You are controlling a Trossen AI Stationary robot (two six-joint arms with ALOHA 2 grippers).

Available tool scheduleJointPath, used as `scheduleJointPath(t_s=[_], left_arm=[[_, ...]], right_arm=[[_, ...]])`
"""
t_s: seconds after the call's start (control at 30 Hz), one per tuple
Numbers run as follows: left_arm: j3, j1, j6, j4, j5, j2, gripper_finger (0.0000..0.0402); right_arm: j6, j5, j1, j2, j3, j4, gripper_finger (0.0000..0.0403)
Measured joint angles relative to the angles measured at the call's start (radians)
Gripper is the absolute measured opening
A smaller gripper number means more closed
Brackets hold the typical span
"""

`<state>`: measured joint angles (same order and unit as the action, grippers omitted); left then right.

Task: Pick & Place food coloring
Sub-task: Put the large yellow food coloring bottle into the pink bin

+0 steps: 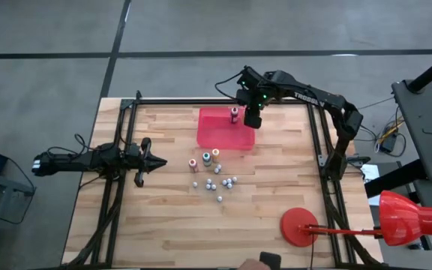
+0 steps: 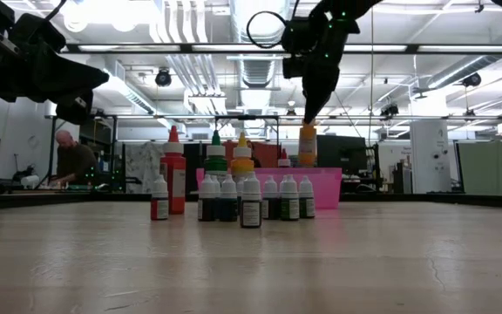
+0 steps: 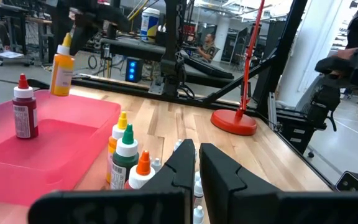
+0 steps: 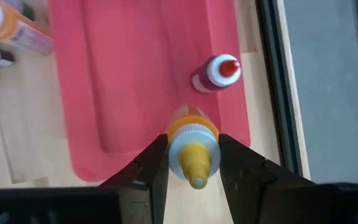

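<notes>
While hanging over the pink tray [image 1: 220, 133], right gripper [image 4: 193, 163] pinches the yellow bottle [image 2: 308, 145] upright, cap up.

tray [image 1: 220, 133]: pink-red | held bottle [image 4: 191, 146]: orange, yellow cap | bottle in tray [image 4: 215, 73]: dark red, red cap

Tray [image 1: 220, 136]: I see it at the worktop's [image 1: 156, 217] far edge, near the middle.
Bottle in tray [image 1: 234, 114]: stands upright by the tray's far edge, a little right of its middle.
Right hand [image 1: 252, 118]: over the tray's right side, just beside that bottle, clamped on a bottle [image 4: 193, 149] held above the tray.
Bottle cluster [image 1: 214, 176]: on the worktop, nearer me than the tray; taller ones closest to it.
Left hand [image 1: 160, 161]: left of the cluster, apart from it.
Stand base [image 1: 298, 226]: near right corner.
</notes>
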<state>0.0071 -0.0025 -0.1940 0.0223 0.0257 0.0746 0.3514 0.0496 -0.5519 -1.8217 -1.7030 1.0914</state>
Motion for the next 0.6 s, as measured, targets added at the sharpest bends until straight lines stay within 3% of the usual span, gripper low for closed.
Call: scheduleJointPath(t_s=[0.6], left_arm=[[0.000, 0.000, 0.000, 0.000, 0.000, 0.000, 0.0000]], right_arm=[[0.070, 0.002, -0.062, -0.069, 0.019, -0.026, 0.0109]])
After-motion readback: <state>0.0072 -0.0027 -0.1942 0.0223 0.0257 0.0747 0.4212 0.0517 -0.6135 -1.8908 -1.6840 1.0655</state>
